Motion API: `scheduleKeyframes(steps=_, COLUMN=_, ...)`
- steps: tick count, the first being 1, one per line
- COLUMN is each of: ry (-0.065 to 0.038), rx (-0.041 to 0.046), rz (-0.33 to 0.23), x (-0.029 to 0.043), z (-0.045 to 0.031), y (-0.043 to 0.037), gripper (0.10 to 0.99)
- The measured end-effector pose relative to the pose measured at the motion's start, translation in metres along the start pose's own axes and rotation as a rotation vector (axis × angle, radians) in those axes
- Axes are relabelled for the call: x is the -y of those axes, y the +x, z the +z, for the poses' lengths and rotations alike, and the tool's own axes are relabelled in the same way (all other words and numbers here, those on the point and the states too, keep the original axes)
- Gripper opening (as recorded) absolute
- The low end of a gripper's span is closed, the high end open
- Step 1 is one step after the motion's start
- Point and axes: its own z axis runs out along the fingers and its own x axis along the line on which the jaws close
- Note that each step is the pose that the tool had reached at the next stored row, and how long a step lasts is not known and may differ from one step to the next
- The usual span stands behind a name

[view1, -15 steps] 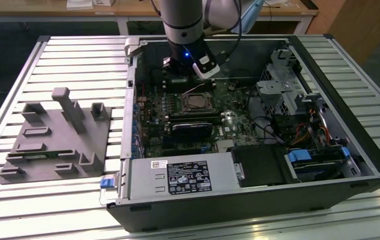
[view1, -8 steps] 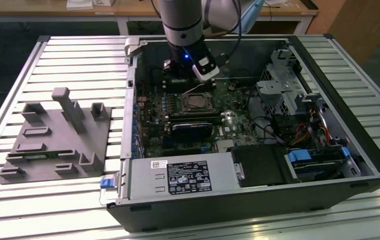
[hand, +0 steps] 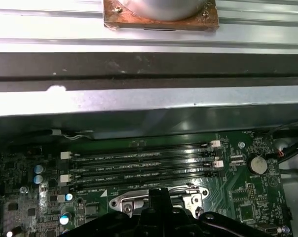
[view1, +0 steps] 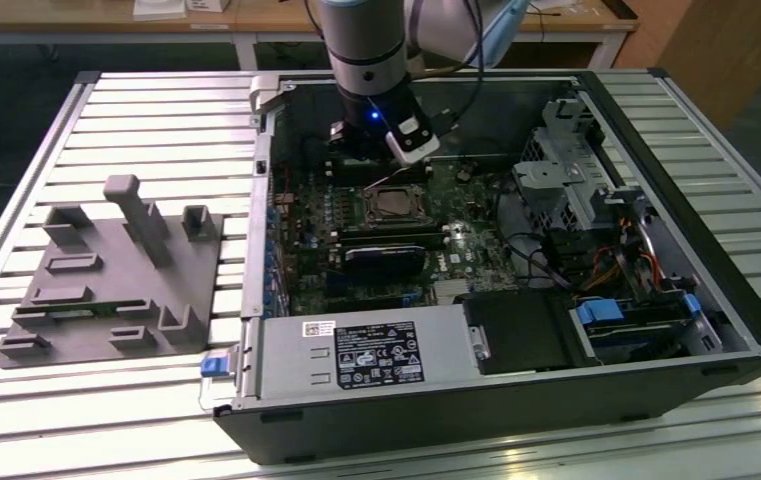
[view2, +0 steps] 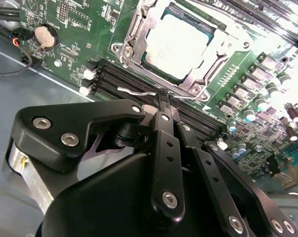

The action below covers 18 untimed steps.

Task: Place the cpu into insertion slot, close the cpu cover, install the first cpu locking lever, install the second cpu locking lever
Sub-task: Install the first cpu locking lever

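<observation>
The cpu [view2: 181,42] lies flat in the insertion slot [view2: 120,49] on the green motherboard, seen in the exterior view as a silvery square [view1: 391,205]. The cpu cover [view2: 216,48] is down, its thin metal frame around the chip's top. A silvery wire locking lever [view2: 136,92] slants up from a corner of the socket, still raised. My gripper [view2: 163,98] is shut, its black tips meeting right at this lever. In the exterior view my gripper [view1: 364,165] hangs inside the open computer case, just behind the socket.
Long black memory slots [view2: 114,81] lie beside the socket, with a coin battery [view2: 45,35] farther off. The case wall [hand: 149,64] rises close behind. A drive cage [view1: 567,170] and a power supply [view1: 353,355] crowd the case. A grey fixture [view1: 113,270] sits outside on the table.
</observation>
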Motion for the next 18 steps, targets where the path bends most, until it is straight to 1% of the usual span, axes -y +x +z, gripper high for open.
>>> scheduleKeyframes(steps=7, ry=0.002, rx=0.0005, rz=0.002, x=-0.0033, z=0.0051, y=-0.0074, gripper=0.106)
scheduleKeyframes(steps=12, ry=0.01, rx=0.0012, rz=0.001, x=-0.0049, z=0.0067, y=-0.0089, gripper=0.106)
scheduleKeyframes(steps=16, ry=0.011, rx=0.001, rz=-0.001, x=-0.0049, z=0.0068, y=-0.0089, gripper=0.106)
scheduleKeyframes(steps=17, ry=0.011, rx=0.0015, rz=-0.001, x=-0.0049, z=0.0068, y=-0.0088, gripper=0.106)
scheduleKeyframes(steps=18, ry=0.011, rx=0.0061, rz=-0.002, x=-0.0048, z=0.0071, y=-0.0084, gripper=0.106)
